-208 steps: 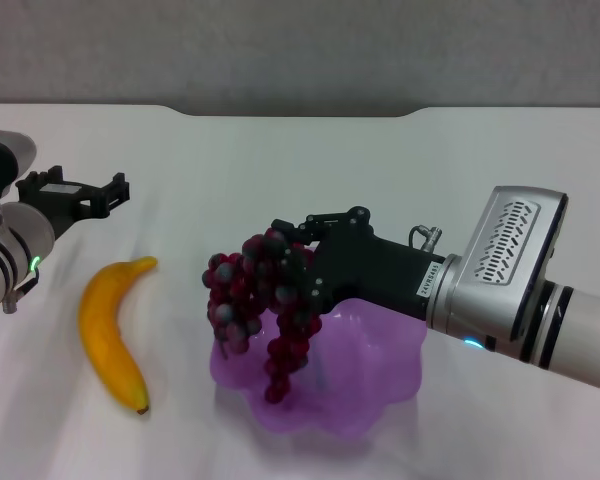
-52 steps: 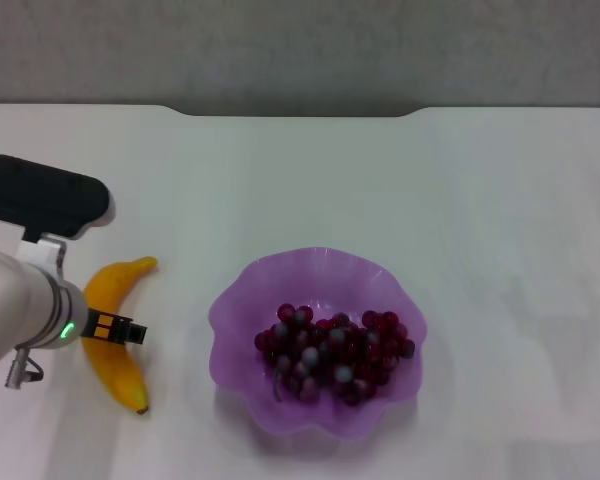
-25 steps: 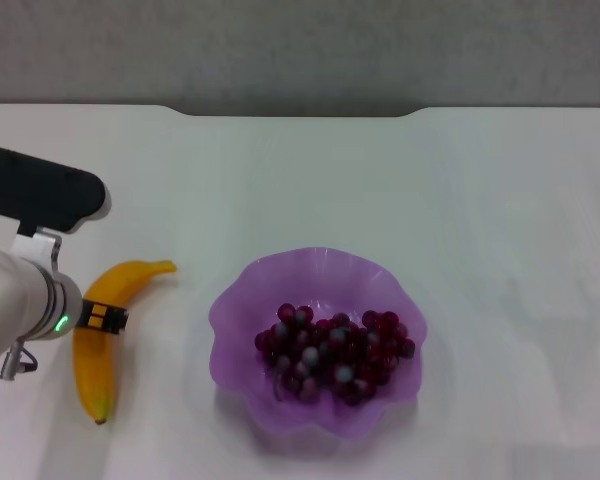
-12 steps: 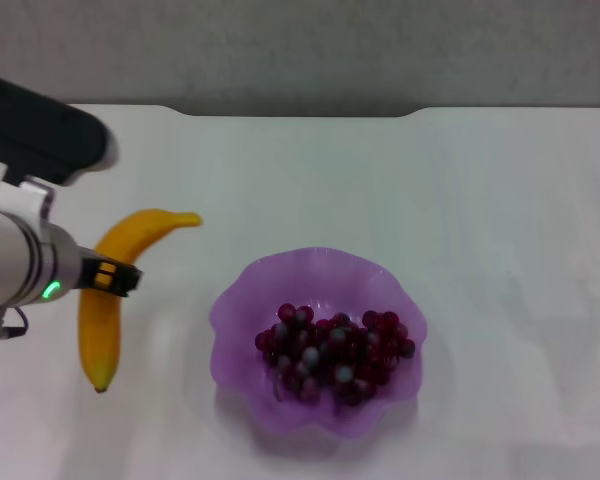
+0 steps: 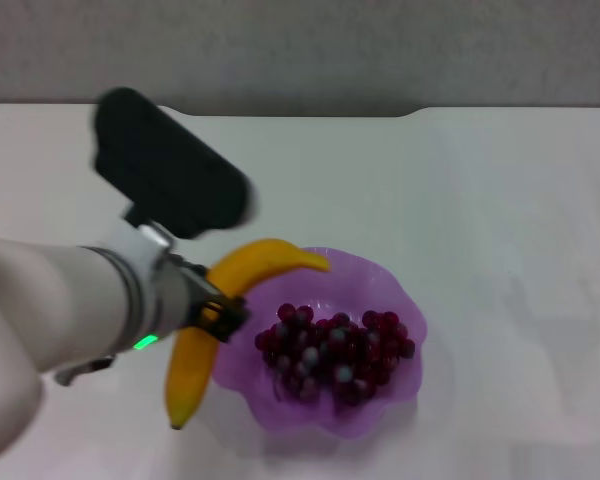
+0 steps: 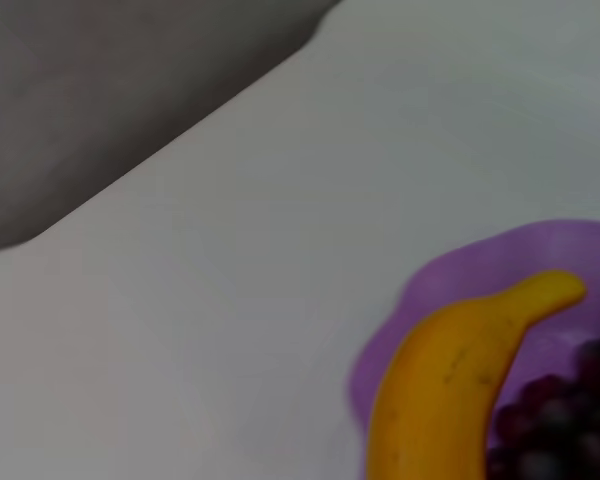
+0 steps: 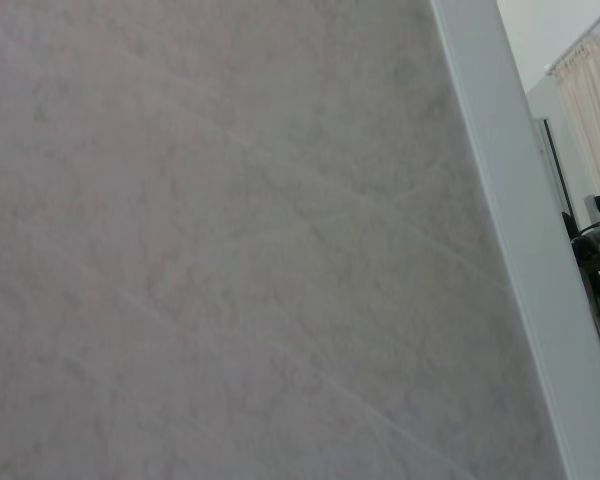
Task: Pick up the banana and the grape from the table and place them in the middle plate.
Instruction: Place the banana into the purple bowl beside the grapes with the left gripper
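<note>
My left gripper (image 5: 218, 312) is shut on the yellow banana (image 5: 242, 275) and holds it in the air at the left rim of the purple scalloped plate (image 5: 380, 285). The banana's upper tip reaches over the plate, its lower end hangs outside by the front left rim. The bunch of dark red grapes (image 5: 335, 352) lies inside the plate. In the left wrist view the banana (image 6: 450, 380) crosses over the plate's rim (image 6: 480, 265) with grapes (image 6: 560, 420) beside it. The right gripper is out of view.
The white table (image 5: 480, 180) stretches around the plate, with its notched far edge (image 5: 300, 112) against a grey wall. The right wrist view shows mostly a wall, with part of a room at its right edge.
My left gripper has lifted the banana off the table and carried it right, from the table's left side to the plate's left rim. My right gripper has let go of the grapes, which now lie in the plate; the plate has not moved.
</note>
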Robot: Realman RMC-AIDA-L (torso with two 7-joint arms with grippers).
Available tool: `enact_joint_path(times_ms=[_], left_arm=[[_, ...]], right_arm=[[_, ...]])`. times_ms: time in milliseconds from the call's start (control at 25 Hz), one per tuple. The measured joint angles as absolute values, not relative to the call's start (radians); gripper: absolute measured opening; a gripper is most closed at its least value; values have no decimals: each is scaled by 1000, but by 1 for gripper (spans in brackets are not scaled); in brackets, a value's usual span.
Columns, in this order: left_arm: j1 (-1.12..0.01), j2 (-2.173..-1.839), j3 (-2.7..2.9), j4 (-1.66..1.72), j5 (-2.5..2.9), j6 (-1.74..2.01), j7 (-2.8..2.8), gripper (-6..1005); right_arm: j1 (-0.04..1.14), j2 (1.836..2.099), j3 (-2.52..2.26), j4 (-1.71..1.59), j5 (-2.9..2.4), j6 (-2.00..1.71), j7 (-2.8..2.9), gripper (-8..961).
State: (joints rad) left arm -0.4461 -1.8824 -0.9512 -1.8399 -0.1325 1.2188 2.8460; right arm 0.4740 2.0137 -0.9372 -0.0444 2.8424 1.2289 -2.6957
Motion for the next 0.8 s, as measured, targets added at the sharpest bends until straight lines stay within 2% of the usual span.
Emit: enact_joint_path(times_ms=[360, 800], left_arm=[[-523, -1902, -888, -1790, -139, 1157, 2846, 509], [-563, -1953, -887, -1651, -111, 1056, 2845, 508]], right_arm=[[476, 2014, -937, -44, 2841, 1229, -2697, 877], [476, 2014, -939, -44, 2841, 1229, -2697, 877]])
